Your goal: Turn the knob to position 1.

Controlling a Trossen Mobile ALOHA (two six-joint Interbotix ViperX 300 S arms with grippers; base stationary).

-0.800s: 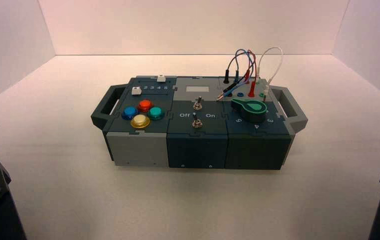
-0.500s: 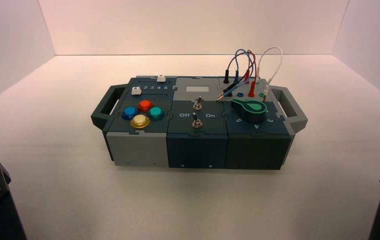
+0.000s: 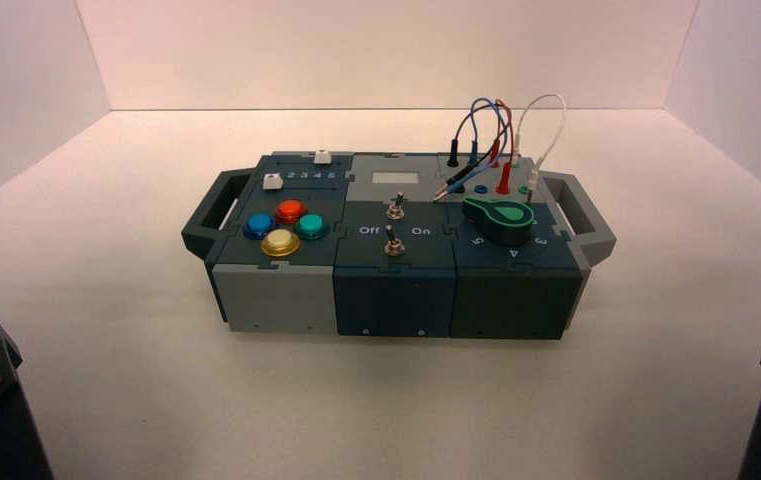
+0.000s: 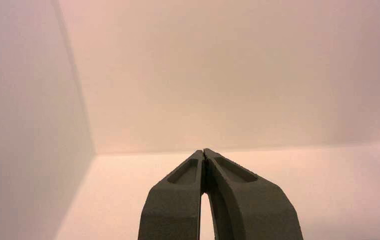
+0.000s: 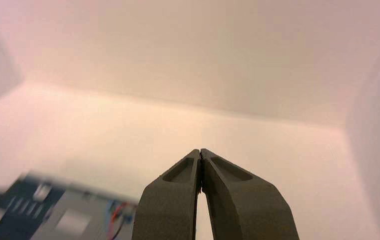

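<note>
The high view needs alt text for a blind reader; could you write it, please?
A dark-green rotary knob sits on the right of a control box, with coloured dome buttons at left, metal toggle switches mid-box and wires behind the knob.

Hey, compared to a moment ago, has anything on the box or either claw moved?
No, nothing visibly changed. The knob sits the same way on the right part of the box, and the buttons, sliders, switches and wires look as they did. Neither arm, at the lower left and lower right edges of the high view, has shifted. Nothing was taken hold of or let go.
</note>
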